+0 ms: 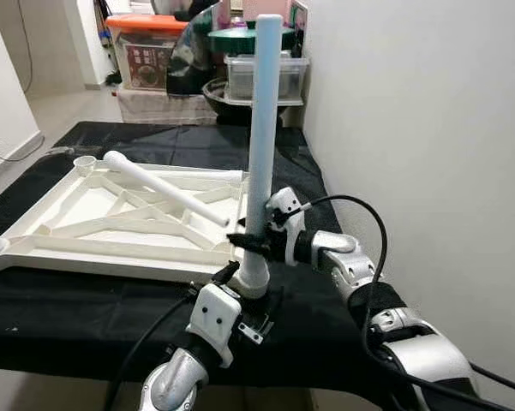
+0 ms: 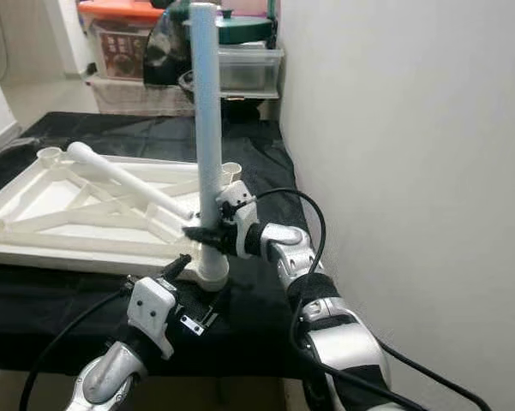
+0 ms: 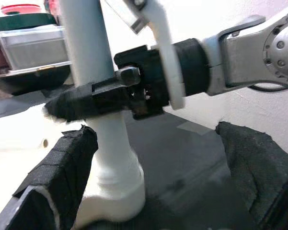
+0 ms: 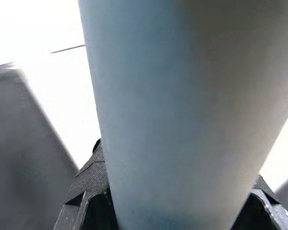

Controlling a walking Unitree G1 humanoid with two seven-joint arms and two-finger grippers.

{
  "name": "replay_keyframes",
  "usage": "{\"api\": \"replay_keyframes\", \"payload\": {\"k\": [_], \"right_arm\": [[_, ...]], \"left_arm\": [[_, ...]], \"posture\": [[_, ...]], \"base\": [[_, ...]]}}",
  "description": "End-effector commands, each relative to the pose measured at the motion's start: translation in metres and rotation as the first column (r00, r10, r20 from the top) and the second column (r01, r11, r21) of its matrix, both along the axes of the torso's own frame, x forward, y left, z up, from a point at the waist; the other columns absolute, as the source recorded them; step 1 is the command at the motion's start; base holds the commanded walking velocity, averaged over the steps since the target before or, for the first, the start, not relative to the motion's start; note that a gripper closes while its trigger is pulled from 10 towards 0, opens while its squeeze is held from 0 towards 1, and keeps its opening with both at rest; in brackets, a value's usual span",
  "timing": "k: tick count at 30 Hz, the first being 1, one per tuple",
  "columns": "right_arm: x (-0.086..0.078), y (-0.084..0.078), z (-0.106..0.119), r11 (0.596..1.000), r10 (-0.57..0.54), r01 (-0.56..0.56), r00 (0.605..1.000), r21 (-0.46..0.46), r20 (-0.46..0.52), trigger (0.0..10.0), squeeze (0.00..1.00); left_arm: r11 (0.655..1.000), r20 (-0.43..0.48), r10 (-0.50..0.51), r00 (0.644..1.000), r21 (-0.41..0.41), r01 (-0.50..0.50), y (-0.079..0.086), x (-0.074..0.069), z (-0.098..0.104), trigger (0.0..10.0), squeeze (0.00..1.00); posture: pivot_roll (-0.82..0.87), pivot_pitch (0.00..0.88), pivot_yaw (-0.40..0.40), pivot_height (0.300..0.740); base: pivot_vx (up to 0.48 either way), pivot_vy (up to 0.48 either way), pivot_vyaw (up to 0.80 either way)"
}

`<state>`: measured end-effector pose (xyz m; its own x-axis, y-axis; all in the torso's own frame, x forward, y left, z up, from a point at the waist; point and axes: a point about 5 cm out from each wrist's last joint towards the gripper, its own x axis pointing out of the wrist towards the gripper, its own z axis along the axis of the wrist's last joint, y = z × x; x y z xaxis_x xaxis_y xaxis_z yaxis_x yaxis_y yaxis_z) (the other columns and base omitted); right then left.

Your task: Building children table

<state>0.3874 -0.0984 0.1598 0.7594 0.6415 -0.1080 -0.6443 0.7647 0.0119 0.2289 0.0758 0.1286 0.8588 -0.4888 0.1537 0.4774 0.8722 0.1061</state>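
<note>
- Left eye view: the upturned white table top lies on the black-covered worktop. At its near right corner a table leg stands upright in its socket. The right gripper is clamped round the leg low down. A second leg lies loose across the ribs.
- Right eye view: the left gripper sits just beside the leg's flared foot, near the worktop's front edge.
- Left wrist view: the left fingers are spread wide, either side of the foot, gripping nothing.
- Right wrist view: the leg is pinched between the pads.
- To seat it well, I judge: keep the leg plumb, twist or press straight down, and steady the base.
</note>
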Motion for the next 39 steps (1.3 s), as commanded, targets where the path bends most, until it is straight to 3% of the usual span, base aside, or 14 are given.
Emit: {"api": "replay_keyframes", "payload": {"k": [1, 4, 5, 7, 12, 13, 16, 17, 22, 23, 24, 29, 32, 39], "right_arm": [[0.01, -0.028, 0.002, 0.936, -0.351, 0.351, 0.936, 0.009, 0.008, 0.0, 0.0], [0.009, -0.05, -0.005, 0.783, -0.622, 0.622, 0.783, -0.004, -0.004, 0.0, 0.0], [0.009, -0.05, -0.005, 0.783, -0.622, 0.622, 0.783, -0.004, -0.004, 0.0, 0.0], [-0.004, -0.061, -0.017, 0.559, -0.828, 0.829, 0.559, 0.01, -0.039, 0.0, 0.0], [-0.008, -0.048, -0.021, 0.548, -0.833, 0.836, 0.549, 0.033, -0.072, 0.0, 0.0], [-0.007, -0.029, -0.02, 0.596, -0.795, 0.8, 0.601, 0.073, -0.084, 10.0, 0.0], [-0.007, -0.023, -0.018, 0.617, -0.778, 0.782, 0.623, 0.09, -0.08, 10.0, 0.0], [-0.006, -0.016, -0.016, 0.645, -0.752, 0.754, 0.655, 0.122, -0.073, 10.0, 1.0], [-0.004, -0.016, -0.008, 0.712, -0.689, 0.676, 0.725, 0.189, 0.002, 10.0, 0.87], [0.0, -0.017, 0.0, 0.825, -0.53, 0.511, 0.848, 0.241, 0.017, 10.0, 0.0], [0.001, -0.015, 0.002, 0.903, -0.378, 0.365, 0.926, 0.227, 0.017, 10.0, 0.0], [-0.006, -0.018, 0.0, 0.993, 0.01, -0.011, 1.0, 0.119, 0.006, 10.0, 0.0], [-0.011, -0.019, 0.003, 0.982, 0.166, -0.166, 0.986, 0.088, 0.001, 10.0, 0.0], [-0.021, -0.007, 0.011, 0.845, 0.534, -0.534, 0.843, 0.012, -0.057, 10.0, 0.0]], "left_arm": [[1.0, -0.014, 0.001, 1.0, 0.01, -0.001, 0.001, -0.001, -0.004, 10.0, 0.0], [1.0, -0.016, 0.0, 1.0, 0.009, 0.0, 0.001, -0.001, -0.005, 10.0, 0.0], [1.0, -0.016, 0.0, 1.0, 0.009, 0.0, 0.001, -0.001, -0.005, 10.0, 0.0], [1.0, -0.016, -0.003, 1.0, 0.01, 0.003, 0.001, -0.001, -0.005, 10.0, 0.0], [1.0, -0.016, -0.002, 1.0, 0.011, 0.002, 0.0, -0.001, -0.005, 10.0, 0.0], [1.0, -0.016, 0.001, 1.0, 0.01, -0.001, 0.0, 0.0, -0.004, 10.0, 0.0], [1.0, -0.016, 0.001, 1.0, 0.009, -0.001, 0.0, 0.0, -0.004, 10.0, 0.0], [1.0, -0.016, 0.002, 1.0, 0.009, -0.001, 0.0, 0.0, -0.004, 10.0, 0.0], [1.0, -0.014, 0.003, 1.0, 0.009, -0.003, 0.0, 0.0, -0.004, 10.0, 0.0], [1.0, -0.015, 0.005, 1.0, 0.008, -0.004, 0.0, 0.0, -0.004, 10.0, 0.0], [1.0, -0.015, 0.004, 1.0, 0.009, -0.004, 0.0, 0.0, -0.004, 10.0, 0.0], [1.0, -0.015, -0.001, 1.0, 0.008, 0.001, 0.0, 0.0, -0.004, 10.0, 0.0], [1.0, -0.015, -0.002, 1.0, 0.009, 0.002, 0.0, 0.0, -0.004, 10.0, 0.0], [1.0, -0.011, 0.0, 1.0, 0.011, 0.0, 0.0, 0.001, -0.003, 10.0, 0.0]], "posture": [[0.09, 0.0, -0.054, 0.74], [0.08, 0.0, -0.052, 0.74], [0.08, 0.0, -0.052, 0.74], [0.09, 0.0, -0.052, 0.74], [0.09, 0.0, -0.057, 0.74], [0.09, 0.0, -0.058, 0.74], [0.09, 0.0, -0.058, 0.74], [0.09, 0.0, -0.061, 0.74], [0.1, 0.0, -0.065, 0.74], [0.09, 0.0, -0.06, 0.74], [0.09, 0.0, -0.059, 0.74], [0.09, 0.0, -0.058, 0.74], [0.09, 0.0, -0.058, 0.74], [0.11, 0.0, -0.067, 0.74]], "base": [[0.0, 0.0, 0.0], [0.0, 0.0, 0.0], [0.0, 0.0, 0.0], [0.0, 0.0, 0.0], [0.0, 0.0, 0.0], [0.0, 0.0, 0.0], [0.0, 0.0, 0.0], [0.0, 0.0, 0.0], [0.0, 0.0, 0.0], [0.0, 0.0, 0.0], [0.0, 0.0, 0.0], [0.0, 0.0, 0.0], [0.0, 0.0, 0.0], [0.0, 0.0, 0.0]]}}
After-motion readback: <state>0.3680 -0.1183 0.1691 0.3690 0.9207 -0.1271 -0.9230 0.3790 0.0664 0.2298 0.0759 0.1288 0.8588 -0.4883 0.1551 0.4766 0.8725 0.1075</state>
